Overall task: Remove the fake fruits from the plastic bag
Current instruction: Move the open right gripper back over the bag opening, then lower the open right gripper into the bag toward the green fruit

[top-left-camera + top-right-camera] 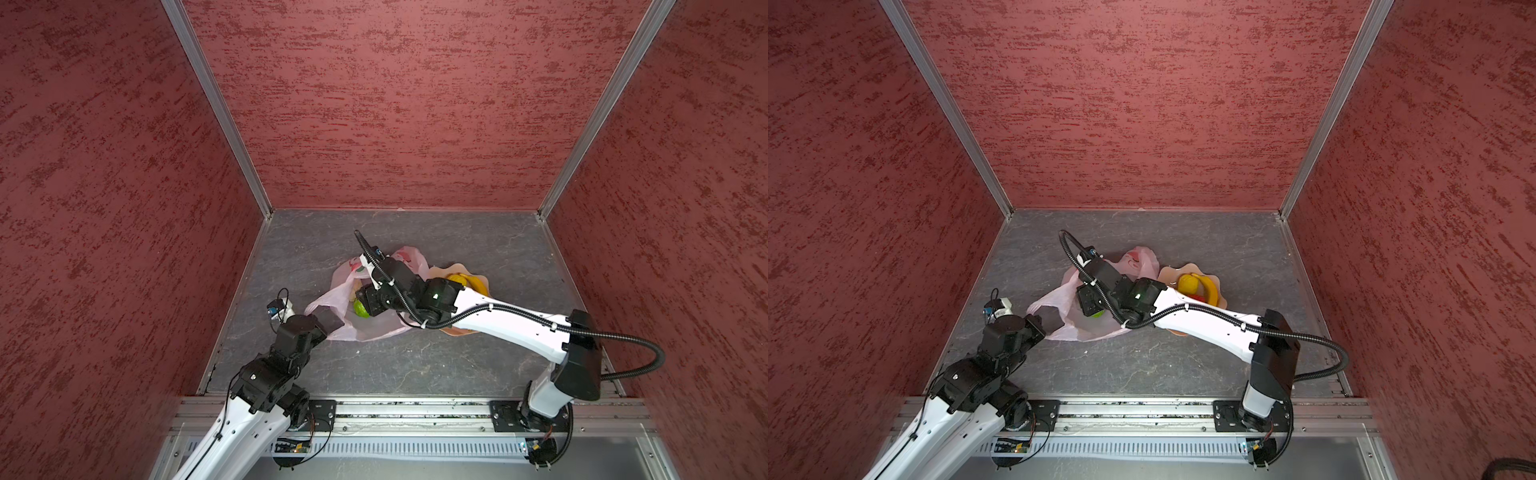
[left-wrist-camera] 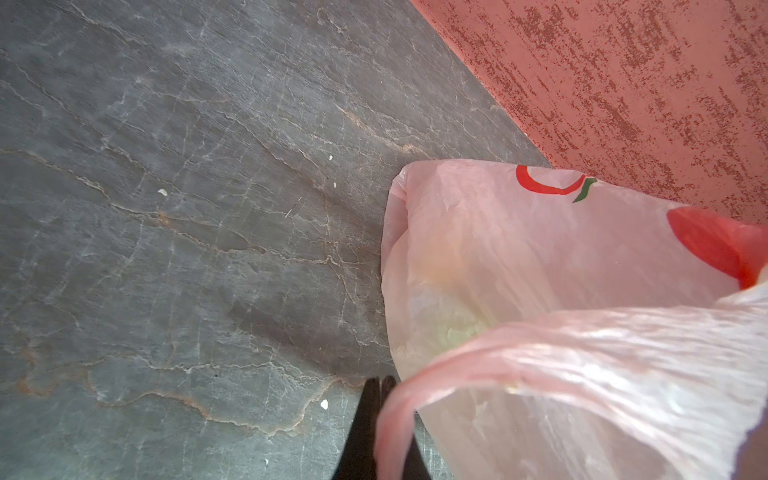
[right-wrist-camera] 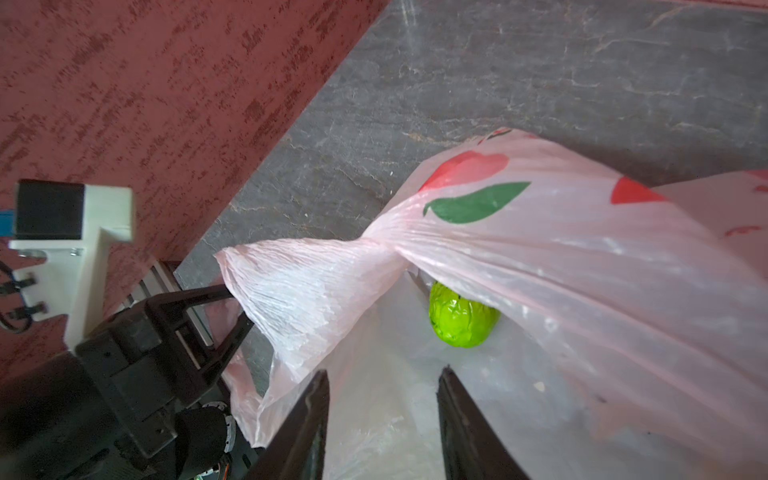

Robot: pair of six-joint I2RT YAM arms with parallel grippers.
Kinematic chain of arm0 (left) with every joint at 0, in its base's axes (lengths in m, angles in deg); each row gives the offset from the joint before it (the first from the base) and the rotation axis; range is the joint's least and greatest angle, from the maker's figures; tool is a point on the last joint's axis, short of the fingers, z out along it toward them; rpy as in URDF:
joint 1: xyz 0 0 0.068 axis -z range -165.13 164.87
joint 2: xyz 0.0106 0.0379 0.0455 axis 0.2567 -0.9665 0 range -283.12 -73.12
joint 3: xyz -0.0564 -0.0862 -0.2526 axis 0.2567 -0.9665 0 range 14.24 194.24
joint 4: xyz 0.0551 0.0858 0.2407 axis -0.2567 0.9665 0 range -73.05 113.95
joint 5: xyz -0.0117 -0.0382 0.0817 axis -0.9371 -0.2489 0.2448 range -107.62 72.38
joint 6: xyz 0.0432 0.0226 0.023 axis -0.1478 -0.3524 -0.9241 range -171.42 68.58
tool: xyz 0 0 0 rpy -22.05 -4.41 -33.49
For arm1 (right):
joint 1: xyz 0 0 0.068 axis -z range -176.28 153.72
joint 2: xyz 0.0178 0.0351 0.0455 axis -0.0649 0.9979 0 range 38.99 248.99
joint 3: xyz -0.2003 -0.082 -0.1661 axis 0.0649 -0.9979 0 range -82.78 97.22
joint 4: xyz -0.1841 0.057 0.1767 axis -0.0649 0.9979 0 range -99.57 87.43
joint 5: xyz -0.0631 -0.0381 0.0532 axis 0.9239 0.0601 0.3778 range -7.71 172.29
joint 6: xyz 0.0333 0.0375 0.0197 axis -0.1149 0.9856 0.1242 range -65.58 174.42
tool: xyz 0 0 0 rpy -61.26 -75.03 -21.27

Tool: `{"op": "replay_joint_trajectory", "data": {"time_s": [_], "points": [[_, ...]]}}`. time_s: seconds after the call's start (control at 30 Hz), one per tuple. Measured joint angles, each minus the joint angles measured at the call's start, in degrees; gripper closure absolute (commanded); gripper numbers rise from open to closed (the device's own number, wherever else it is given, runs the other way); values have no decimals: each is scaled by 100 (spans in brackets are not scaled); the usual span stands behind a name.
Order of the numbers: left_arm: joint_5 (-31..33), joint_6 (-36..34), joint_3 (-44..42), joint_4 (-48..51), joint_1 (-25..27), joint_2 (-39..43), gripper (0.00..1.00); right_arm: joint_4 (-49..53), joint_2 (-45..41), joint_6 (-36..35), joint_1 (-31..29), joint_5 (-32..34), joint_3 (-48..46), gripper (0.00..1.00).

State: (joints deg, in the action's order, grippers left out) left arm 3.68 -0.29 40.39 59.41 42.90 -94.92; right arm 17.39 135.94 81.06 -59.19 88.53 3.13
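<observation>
One green fruit (image 3: 463, 318) seen inside bag (image 3: 561, 257), dead ahead of right jaws, set half-open and empty at mouth. Bag rim pinched by closed left jaws. Fruit judged nearer right jaws than left.

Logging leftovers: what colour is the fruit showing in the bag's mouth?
That fruit is bright green, clearest in the right wrist view.
</observation>
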Motion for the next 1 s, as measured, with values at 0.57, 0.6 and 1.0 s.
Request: {"op": "replay_joint_trajectory", "data": {"time_s": [0.57, 0.6, 1.0], "points": [[-2, -39, 0, 22, 0, 22, 93, 24, 625, 640, -2, 605, -424, 56], [-2, -39, 0, 31, 0, 35, 93, 15, 625, 713, 26, 605, -501, 53], [-4, -37, 0, 170, 0, 92, 93, -402, 892, 1086, 271, 557, -715, 31]]}}
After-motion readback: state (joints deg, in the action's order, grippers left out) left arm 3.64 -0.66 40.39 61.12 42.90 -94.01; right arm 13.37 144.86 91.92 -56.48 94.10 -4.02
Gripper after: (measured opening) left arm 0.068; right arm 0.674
